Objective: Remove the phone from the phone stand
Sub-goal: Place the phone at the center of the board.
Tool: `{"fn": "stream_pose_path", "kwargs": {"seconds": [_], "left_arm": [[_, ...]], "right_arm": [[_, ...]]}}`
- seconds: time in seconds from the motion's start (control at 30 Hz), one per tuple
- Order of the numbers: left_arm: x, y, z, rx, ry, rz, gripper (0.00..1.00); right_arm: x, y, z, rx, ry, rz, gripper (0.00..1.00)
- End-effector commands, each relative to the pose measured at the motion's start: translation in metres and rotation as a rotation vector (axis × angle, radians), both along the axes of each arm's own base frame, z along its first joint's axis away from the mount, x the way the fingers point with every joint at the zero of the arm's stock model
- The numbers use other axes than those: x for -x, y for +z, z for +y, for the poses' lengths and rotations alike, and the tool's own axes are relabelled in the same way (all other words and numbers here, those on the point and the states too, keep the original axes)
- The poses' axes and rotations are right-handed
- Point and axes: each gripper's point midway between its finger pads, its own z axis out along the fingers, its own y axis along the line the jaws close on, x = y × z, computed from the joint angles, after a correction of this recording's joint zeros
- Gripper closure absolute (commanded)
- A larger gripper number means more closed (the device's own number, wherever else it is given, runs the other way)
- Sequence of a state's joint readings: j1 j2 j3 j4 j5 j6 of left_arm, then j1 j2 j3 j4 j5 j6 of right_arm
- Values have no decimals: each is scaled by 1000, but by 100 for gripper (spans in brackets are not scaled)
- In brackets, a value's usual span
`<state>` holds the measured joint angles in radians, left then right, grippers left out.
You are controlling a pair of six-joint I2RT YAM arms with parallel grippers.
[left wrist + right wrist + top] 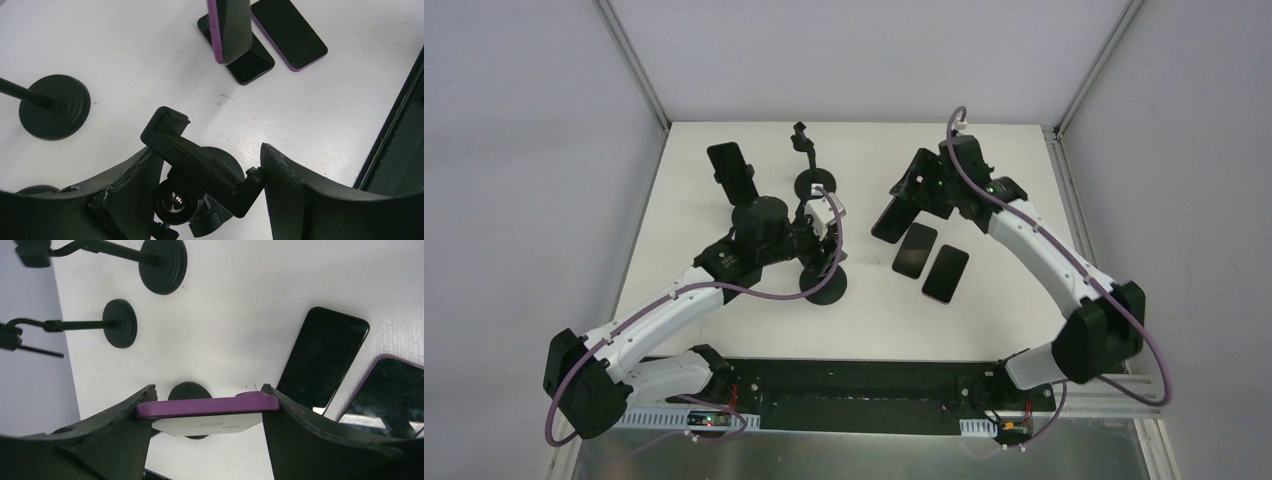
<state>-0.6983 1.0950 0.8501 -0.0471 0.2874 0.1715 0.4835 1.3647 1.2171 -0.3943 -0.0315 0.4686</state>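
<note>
My right gripper point(906, 198) is shut on a purple-cased phone point(890, 218), gripping its long edges and holding it tilted in the air. In the right wrist view the phone point(207, 407) fills the gap between both fingers. My left gripper point(821, 222) is shut on the black cradle point(200, 162) of a phone stand, whose round base point(824, 285) rests on the white table. The cradle is empty and both fingers touch its ends. The lifted phone also shows in the left wrist view point(230, 30), beyond the stand at the top.
Two phones lie flat under the lifted one: a black one point(914, 250) and a purple-edged one point(945, 272). A second stand point(814, 185) stands behind my left gripper. Another dark phone point(732, 170) stands upright at the back left. A black rail point(854, 385) runs along the near edge.
</note>
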Motion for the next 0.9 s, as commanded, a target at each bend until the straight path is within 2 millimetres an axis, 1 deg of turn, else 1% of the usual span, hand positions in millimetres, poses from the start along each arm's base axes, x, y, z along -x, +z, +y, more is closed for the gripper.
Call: {"fn": "stream_pose_path", "kwargs": {"seconds": [0.0,0.03,0.1,0.2,0.37,0.57,0.7,0.87], "left_arm": [[5,3,18,-2,55,-24,100],[6,2,20,-2,61,-26,100],[8,2,24,-1,68,-34,100],[11,2,27,4,70,-37,100],[11,0,29,-3,80,-36,100],[11,0,28,-5,76,-33,100],[12,1,27,2,71,-32,100],[17,5,24,18,37,-32,100]], "right_arm": [[-26,-7,11,24,-114,142,100],[-33,-19,14,53,-123,180,100],[-43,-32,18,87,-140,219,100],[-50,-48,24,112,-139,273,100],[-53,-78,28,169,-108,357,100],[-52,-108,31,236,-63,436,100],[-58,-125,29,272,-77,448,100],[-67,-147,31,283,-94,446,100]]}}
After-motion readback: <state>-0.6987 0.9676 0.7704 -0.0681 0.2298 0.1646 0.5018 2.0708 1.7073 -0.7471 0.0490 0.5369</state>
